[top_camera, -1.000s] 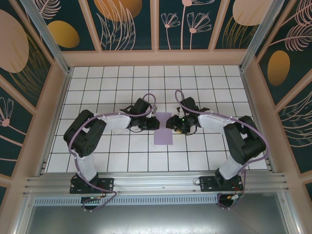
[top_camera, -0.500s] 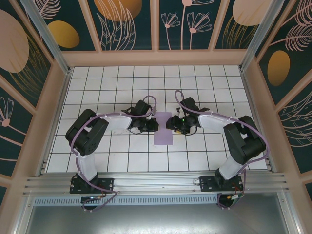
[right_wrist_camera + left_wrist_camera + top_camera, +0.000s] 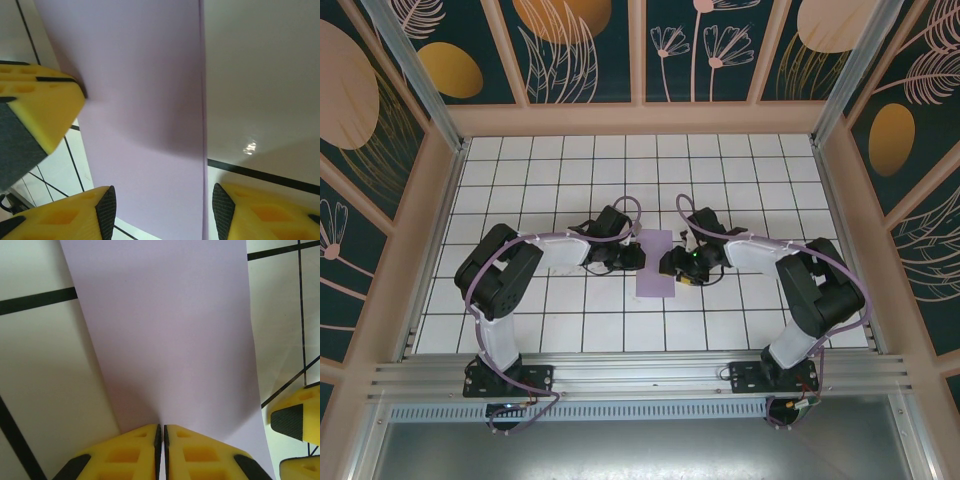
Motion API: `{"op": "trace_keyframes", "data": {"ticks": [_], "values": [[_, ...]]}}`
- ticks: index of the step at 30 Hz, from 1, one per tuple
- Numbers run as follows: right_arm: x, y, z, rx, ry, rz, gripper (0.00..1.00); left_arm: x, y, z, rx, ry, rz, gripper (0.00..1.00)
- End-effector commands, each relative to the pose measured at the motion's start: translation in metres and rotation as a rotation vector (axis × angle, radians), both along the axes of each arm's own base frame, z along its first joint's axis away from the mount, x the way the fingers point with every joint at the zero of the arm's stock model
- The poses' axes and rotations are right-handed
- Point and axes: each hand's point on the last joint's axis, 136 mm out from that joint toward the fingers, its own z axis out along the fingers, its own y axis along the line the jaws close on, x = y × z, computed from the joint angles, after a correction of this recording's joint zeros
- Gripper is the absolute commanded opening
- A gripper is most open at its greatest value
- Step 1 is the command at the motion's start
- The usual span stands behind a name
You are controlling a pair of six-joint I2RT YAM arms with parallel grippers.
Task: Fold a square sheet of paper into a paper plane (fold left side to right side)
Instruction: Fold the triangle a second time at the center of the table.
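The left arm's fingers are pictured closed, their yellow tips pressed together at the left edge of the lavender sheet of paper, which stretches away from them across the white, black-lined worktop. Whether the sheet is nipped in the seam between them cannot be told. The right arm's fingers are held apart, black pads facing each other, and a long edge of the sheet is seen running into the gap between them. In each wrist view a yellow finger of the opposite arm is caught at the side of the sheet. From above, the sheet is shown as a narrow strip lying lengthwise at the middle of the worktop, its long sides running from near to far. The left arm's fingers are set against its left edge and the right arm's fingers are brought onto its right edge, slightly nearer the bases. The left arm and the right arm are bent inward toward the sheet from mounts bolted to an aluminium rail along the near edge. The worktop is enclosed by wall panels painted with pale flowers and orange discs on dark teal.
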Motion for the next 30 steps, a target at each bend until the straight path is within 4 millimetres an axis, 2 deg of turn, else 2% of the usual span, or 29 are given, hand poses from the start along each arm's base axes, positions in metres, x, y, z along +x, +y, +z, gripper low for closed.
{"op": "trace_keyframes", "data": {"ticks": [1,13,18,25,30], "values": [[-0.007,-0.001,-0.004,0.001,0.031,-0.005,0.56,-0.011,0.006,-0.011,0.036,0.028,-0.003,0.15],[-0.009,0.014,-0.002,0.032,0.034,0.022,0.56,-0.01,0.005,-0.009,0.031,0.022,-0.002,0.16],[-0.008,0.014,-0.004,0.027,0.036,0.019,0.56,-0.01,0.005,-0.008,0.03,0.02,-0.002,0.16],[-0.003,0.005,0.002,-0.015,0.009,0.004,0.56,-0.009,0.005,-0.007,0.031,0.015,-0.001,0.16],[-0.005,0.001,-0.001,-0.034,0.012,-0.001,0.56,-0.009,0.005,-0.006,0.032,0.013,0.001,0.16]]}}
